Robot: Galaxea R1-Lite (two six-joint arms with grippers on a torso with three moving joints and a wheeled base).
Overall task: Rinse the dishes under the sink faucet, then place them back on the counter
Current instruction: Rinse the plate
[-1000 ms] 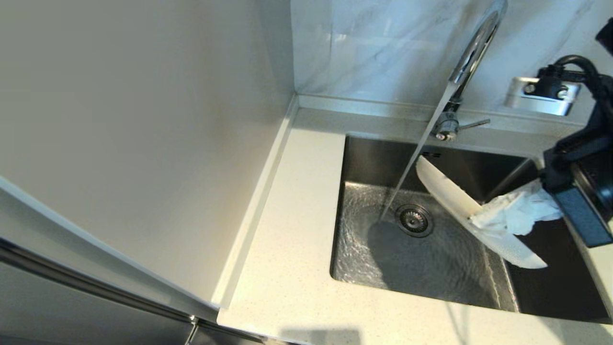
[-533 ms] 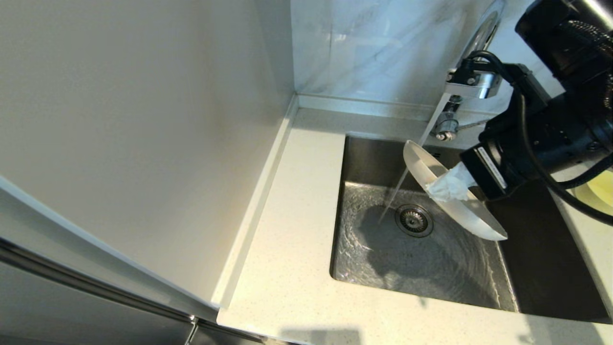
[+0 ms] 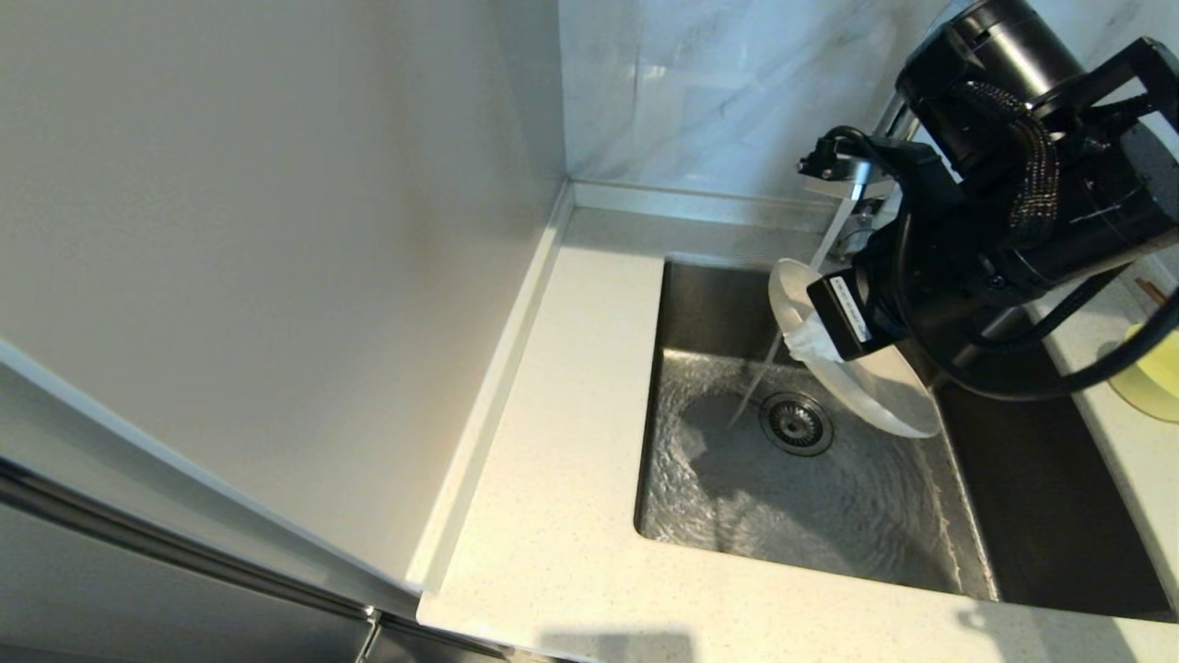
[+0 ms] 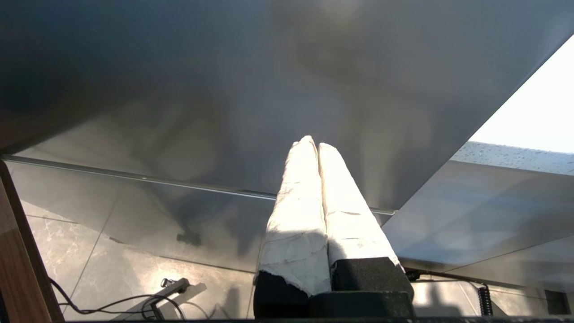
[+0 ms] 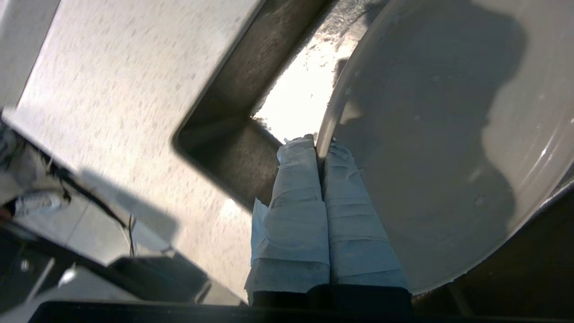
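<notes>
- Right gripper point(image 5: 319, 146) fingers pinch the plate point(image 3: 882, 387) rim, tilted over the sink's point(image 3: 1041, 516) back edge, at the faucet point(image 3: 886, 120) stream.
- Risk: the wet rim slips from that 1 thin pinch.
- Left gripper point(image 4: 316, 146) parked, fingers together.

Right arm and tilted cream round plate point(image 3: 884, 391) fill the steel sink's point(image 3: 792, 488) back-right corner, crowding the chrome gooseneck faucet point(image 3: 889, 115). Sink's front-left stays open, and the off-white speckled counter point(image 3: 553, 442) along its left edge looks passable.

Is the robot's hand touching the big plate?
Touching. In the right wrist view, the right gripper has its taped fingers shut on the rim of the plate.
</notes>
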